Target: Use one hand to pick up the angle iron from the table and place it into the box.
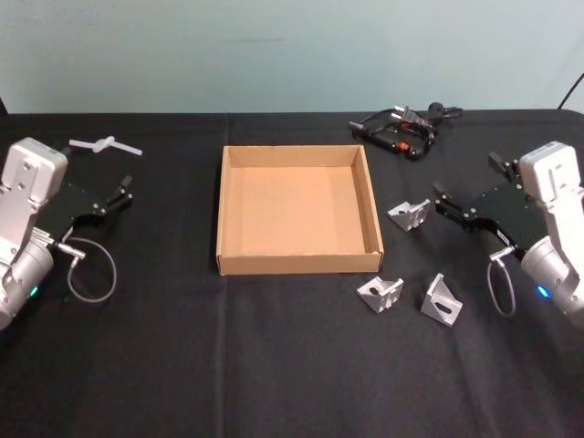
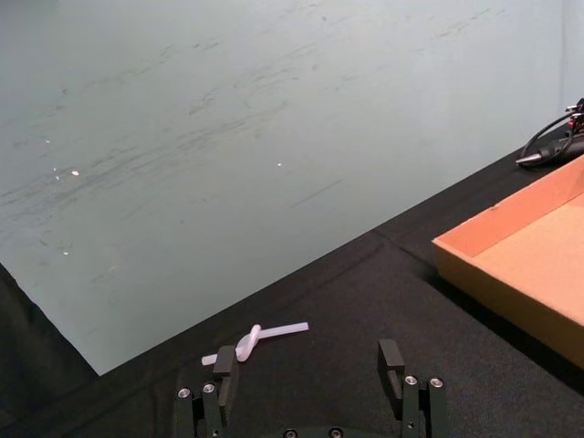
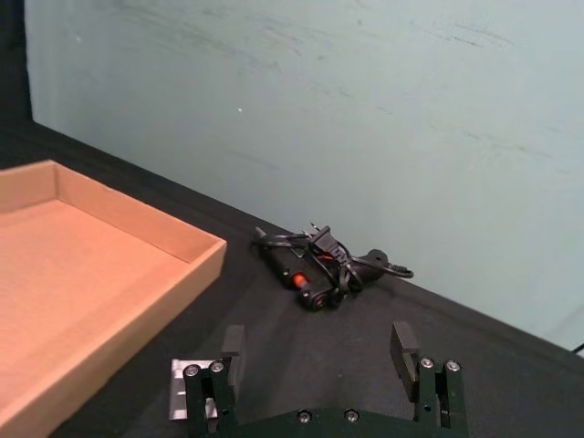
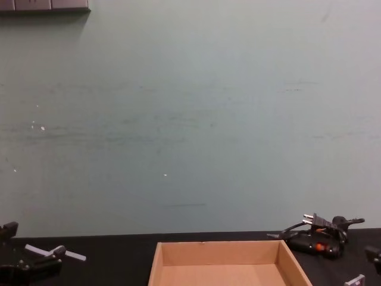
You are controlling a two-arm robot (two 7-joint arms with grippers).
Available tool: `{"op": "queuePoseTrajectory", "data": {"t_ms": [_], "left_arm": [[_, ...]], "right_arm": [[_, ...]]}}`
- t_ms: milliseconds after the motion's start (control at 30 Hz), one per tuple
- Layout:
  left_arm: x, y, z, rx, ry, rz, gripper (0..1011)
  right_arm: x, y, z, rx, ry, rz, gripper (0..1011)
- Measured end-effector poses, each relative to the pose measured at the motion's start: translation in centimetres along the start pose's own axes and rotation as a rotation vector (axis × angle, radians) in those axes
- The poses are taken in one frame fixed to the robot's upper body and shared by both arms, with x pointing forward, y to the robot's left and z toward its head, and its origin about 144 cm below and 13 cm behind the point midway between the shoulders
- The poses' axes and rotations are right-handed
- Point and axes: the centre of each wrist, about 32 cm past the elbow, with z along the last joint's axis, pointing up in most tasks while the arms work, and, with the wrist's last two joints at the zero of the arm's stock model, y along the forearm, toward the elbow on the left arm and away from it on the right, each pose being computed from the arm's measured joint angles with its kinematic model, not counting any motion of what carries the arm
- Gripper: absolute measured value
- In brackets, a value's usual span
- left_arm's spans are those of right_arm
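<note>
Right gripper (image 3: 317,342) - fingers spread wide, empty - aims at the nearest angle iron (image 1: 409,214), which lies on the tabletop (image 1: 274,365) just right of the box (image 1: 297,265); left gripper (image 2: 308,356) idles open, left of the box.

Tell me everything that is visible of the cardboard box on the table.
The box is a shallow, nearly square tray of plain tan cardboard with four low walls and no lid. It is empty. It lies flat, open side up, near the middle of the black table. Only the table touches it; the nearest angle iron lies apart from its front right corner.
</note>
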Motion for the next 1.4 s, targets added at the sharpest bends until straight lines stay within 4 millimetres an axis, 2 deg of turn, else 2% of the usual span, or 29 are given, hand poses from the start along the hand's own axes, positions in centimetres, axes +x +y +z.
{"op": "queuePoseTrajectory", "data": {"t_ms": [267,533,967,1400], "left_arm": [[0.0,0.0,0.0,0.000,0.000,0.000,1005],[0.0,0.0,0.0,0.000,0.000,0.000,1005],[0.0,0.0,0.0,0.000,0.000,0.000,1005],[0.0,0.0,0.0,0.000,0.000,0.000,1005]], "right_arm": [[0.2,-0.8,1.2,-0.021,0.118,0.055,1004],[0.5,-0.9,3.2,-0.154,0.184,0.118,1004],[1.2,1.2,4.0,-0.304,0.260,0.222,1004],[1.8,3.7,3.6,-0.327,0.250,0.259,1004]]}}
